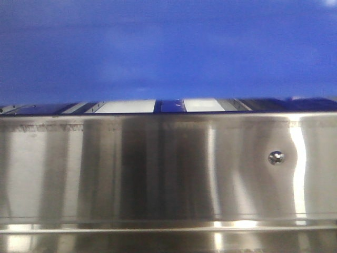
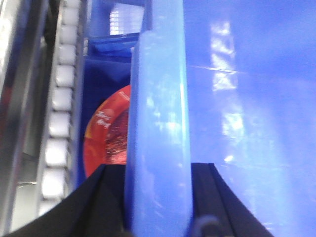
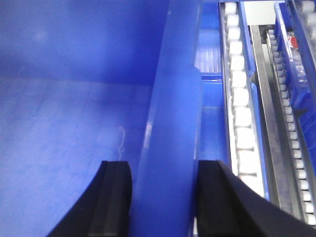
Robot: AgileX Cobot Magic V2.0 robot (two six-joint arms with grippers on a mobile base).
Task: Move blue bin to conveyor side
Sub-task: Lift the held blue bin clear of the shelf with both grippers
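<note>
The blue bin (image 1: 168,47) fills the top half of the front view as a glossy blue wall. In the left wrist view my left gripper (image 2: 158,165) is shut on the bin's thick rolled rim (image 2: 160,98), one black finger on each side. In the right wrist view my right gripper (image 3: 163,163) is shut on the opposite rim (image 3: 173,98), with the bin's bare inside floor (image 3: 74,123) to its left. The dark grey conveyor belt is out of view.
A stainless steel panel (image 1: 158,168) with a screw (image 1: 276,156) spans the front view's lower half. Tracks of white rollers run beside the bin (image 2: 59,123) (image 3: 242,113). A red round object (image 2: 106,133) lies beside the left rim. Another blue crate (image 3: 296,74) sits far right.
</note>
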